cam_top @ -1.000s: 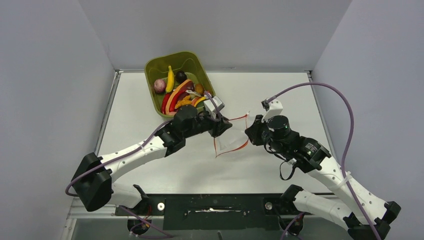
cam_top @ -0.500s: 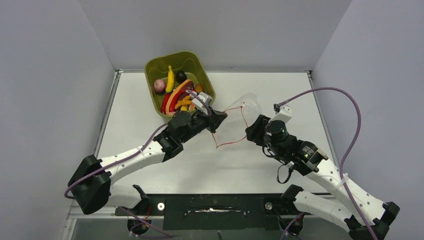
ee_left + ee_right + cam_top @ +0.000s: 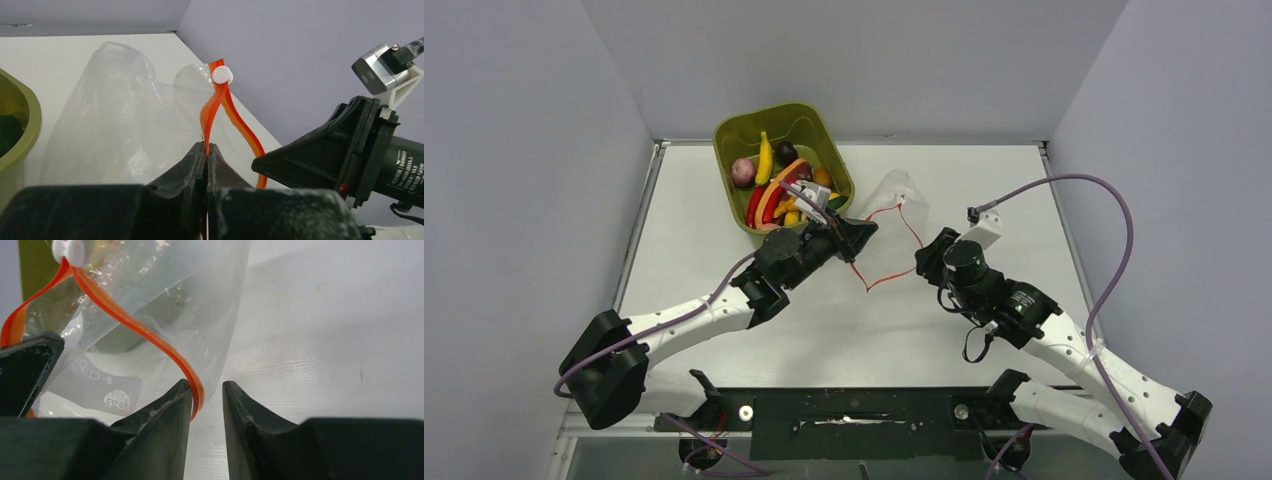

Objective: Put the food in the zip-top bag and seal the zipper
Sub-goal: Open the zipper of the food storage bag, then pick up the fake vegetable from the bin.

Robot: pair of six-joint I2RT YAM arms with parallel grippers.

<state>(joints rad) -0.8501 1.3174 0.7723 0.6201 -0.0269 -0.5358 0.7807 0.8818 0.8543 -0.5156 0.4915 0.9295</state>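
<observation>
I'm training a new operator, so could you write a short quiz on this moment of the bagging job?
1. True or false: the left gripper is shut on the red-orange zipper strip of the clear plastic zip-top bag.
2. Where is the colourful toy food? A: in the olive-green plastic bin. B: inside the bag. C: held by the left gripper.
3. Fill in: the right gripper has its jaws ___, with the strip lying against one finger.
Key: 1 true; 2 A; 3 open.
</observation>
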